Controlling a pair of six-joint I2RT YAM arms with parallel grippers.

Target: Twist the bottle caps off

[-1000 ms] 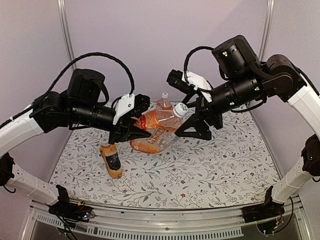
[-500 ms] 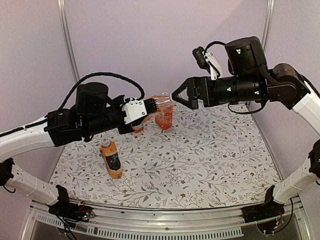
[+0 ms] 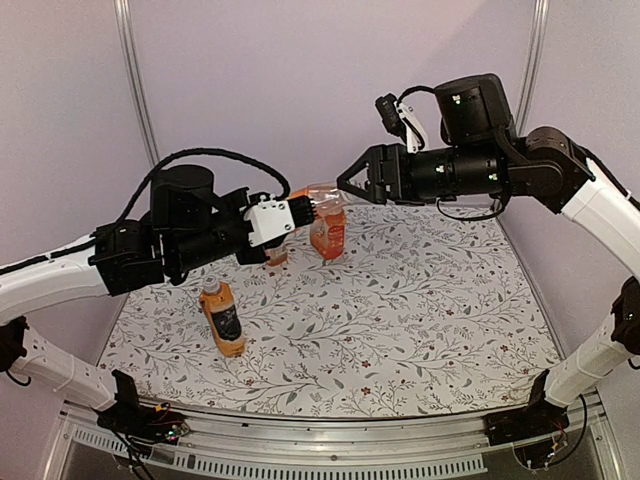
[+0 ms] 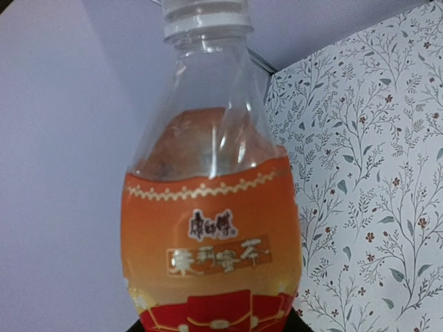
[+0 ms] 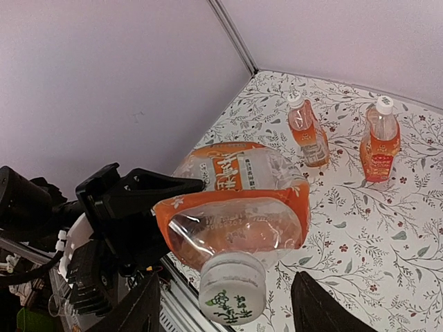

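Your left claw [image 3: 303, 211] clamps the bottle [image 4: 211, 228] lying level; its cap [image 5: 232, 287] points between your right claw's [image 3: 345, 186] parted fingers [image 5: 138, 311].

Soft, even overhead light, no hard shadows, slight wide-angle bend.

Overhead view: the flowered tablecloth [image 3: 400, 330] reads bright and flat, with only faint shadows, and the frame posts [image 3: 135, 90] at 11 and 1 o'clock lean outward from lens distortion. Left wrist view: the held bottle [image 4: 214, 207] has a sharp label and pale reflection streaks on its clear shoulder toward 12 o'clock, where the white top nearly washes out. Right wrist view: the cap [image 5: 232, 287] at 6 o'clock is slightly soft, the dark fingers [image 5: 315, 308] beside it are softer still, and the far bottles [image 5: 379, 142] at 2 o'clock are crisp.
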